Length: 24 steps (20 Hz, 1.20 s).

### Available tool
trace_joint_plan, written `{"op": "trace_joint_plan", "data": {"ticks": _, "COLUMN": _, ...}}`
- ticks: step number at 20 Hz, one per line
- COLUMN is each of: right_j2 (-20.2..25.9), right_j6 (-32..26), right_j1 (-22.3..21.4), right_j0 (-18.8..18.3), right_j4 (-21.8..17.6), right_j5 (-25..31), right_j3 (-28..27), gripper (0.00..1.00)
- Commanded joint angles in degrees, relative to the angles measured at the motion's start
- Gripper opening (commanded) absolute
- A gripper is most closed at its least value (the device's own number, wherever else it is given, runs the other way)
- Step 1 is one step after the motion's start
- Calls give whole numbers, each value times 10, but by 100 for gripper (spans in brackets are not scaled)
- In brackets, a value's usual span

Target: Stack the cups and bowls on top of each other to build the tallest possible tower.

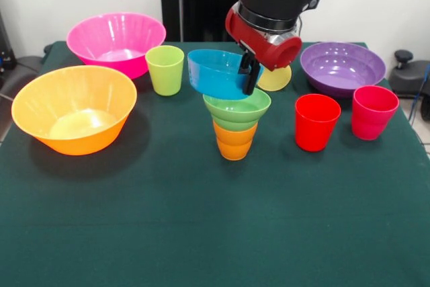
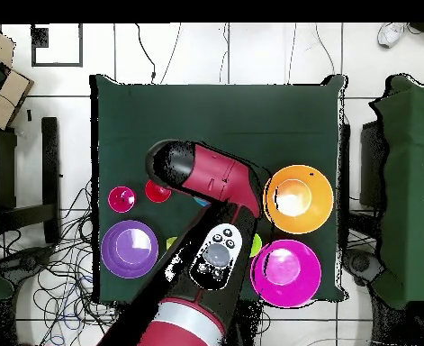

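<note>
Mid-table stands the tower: an orange ribbed cup (image 1: 235, 140) with a small light green bowl (image 1: 236, 109) sitting on it. Right above hangs the small blue bowl (image 1: 216, 74), tilted, its underside close to the green bowl's rim. My gripper (image 1: 250, 75) is shut on the blue bowl's right rim, black fingers (image 1: 252, 80) pointing down. A lime green cup (image 1: 164, 70) stands left of the tower; a red cup (image 1: 317, 121) and a pink-red cup (image 1: 374, 112) stand to its right. A pale yellow round thing (image 1: 275, 80) shows partly behind my wrist. In the overhead view my arm (image 2: 217, 185) hides the tower.
A large orange bowl (image 1: 74, 107) sits at the left, with a large pink bowl (image 1: 115, 42) behind it. A purple bowl (image 1: 342, 66) is at the back right. Overhead, the orange bowl (image 2: 298, 198), pink bowl (image 2: 286, 272) and purple bowl (image 2: 130, 249) flank the arm.
</note>
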Motion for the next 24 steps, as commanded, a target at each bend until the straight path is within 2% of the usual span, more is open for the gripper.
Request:
{"op": "trace_joint_plan", "data": {"ticks": 1, "right_j2": 35, "right_j6": 114, "right_j1": 10, "right_j0": 5, "right_j4": 11, "right_j5": 53, "right_j3": -11, "gripper": 0}}
{"op": "trace_joint_plan", "data": {"ticks": 14, "right_j2": 36, "right_j6": 104, "right_j1": -3, "right_j0": 1, "right_j4": 7, "right_j5": 40, "right_j3": 8, "gripper": 0}}
{"op": "trace_joint_plan", "data": {"ticks": 24, "right_j2": 33, "right_j6": 124, "right_j1": 5, "right_j0": 11, "right_j4": 13, "right_j5": 36, "right_j3": 5, "gripper": 0}}
